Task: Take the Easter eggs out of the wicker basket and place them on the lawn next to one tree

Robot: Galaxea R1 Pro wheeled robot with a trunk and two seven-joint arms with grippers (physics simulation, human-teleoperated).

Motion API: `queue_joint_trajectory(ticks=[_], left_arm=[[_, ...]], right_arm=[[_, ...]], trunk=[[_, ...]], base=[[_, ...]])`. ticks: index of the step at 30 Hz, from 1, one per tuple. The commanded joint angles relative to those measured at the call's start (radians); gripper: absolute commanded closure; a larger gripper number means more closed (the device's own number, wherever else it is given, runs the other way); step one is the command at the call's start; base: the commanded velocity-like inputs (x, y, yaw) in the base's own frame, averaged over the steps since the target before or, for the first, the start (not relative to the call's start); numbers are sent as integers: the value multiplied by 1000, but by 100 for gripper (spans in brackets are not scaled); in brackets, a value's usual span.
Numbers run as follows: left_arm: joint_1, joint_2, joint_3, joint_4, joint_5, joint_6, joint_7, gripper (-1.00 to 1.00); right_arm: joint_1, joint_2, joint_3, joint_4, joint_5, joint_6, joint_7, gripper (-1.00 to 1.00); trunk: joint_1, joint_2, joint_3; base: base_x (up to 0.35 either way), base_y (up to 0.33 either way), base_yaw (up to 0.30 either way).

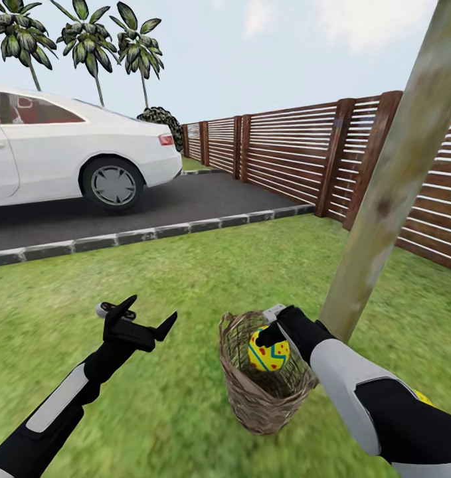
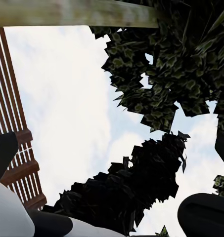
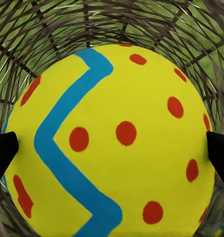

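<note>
Yellow Easter egg with red dots and a blue zigzag stripe (image 1: 268, 352), shown inside the round brown woven wicker basket (image 1: 262, 398), near its rim and between the two black fingers of the right tool (image 1: 270, 335). In the right wrist view the egg (image 3: 116, 143) bulges between the fingertips (image 3: 4, 150), which sit at its widest girth; they appear to touch its sides, though firm clamping cannot be confirmed. The open weave of the basket wall (image 3: 37, 34) surrounds the egg on all sides.

Step in hand, as judged: lifting this egg out. A good execution keeps the fingertips on the equator of the smooth, rounded shell, where it is least likely to squirt free, and raises it straight up past the braided rim before any sideways travel, since the light basket could tip or drag if the arm catches the weave.

The left tool (image 1: 135, 325) hangs idle over the grass with its fingers spread apart, holding nothing; its camera looks up at dark foliage (image 2: 166, 64) and sky.

Setting: short green lawn (image 1: 185, 279), soft and level, with the pale mottled leaning tree trunk (image 1: 391, 179) just beside the basket. A yellow patch (image 1: 422, 397) on the grass behind the right forearm may be another egg. Beyond lie a grey stone kerb (image 1: 152, 232), a dark driveway with a white car (image 1: 72, 149), and a brown slatted fence (image 1: 285, 156).
</note>
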Motion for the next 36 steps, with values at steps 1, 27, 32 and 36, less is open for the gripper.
queue_joint_trajectory(ticks=[1,27,32,36], left_arm=[[-1,1,-3,0,4,4,-2,-100],[-1,-1,-3,-5,-1,2,-1,-100],[-1,-2,-3,-4,-3,1,1,-100],[-1,-6,-3,-6,-5,0,5,-100]], right_arm=[[0,-1,1,-2,10,4,7,100],[0,-124,1,-312,16,153,499,100],[0,-193,-3,-417,9,153,727,100],[8,-214,-5,-495,8,146,844,100]], trunk=[[-4,7,2],[-104,189,84],[-123,224,99],[-138,252,112]], base=[[0,0,0],[-75,0,0],[-338,0,0],[-338,0,0]])
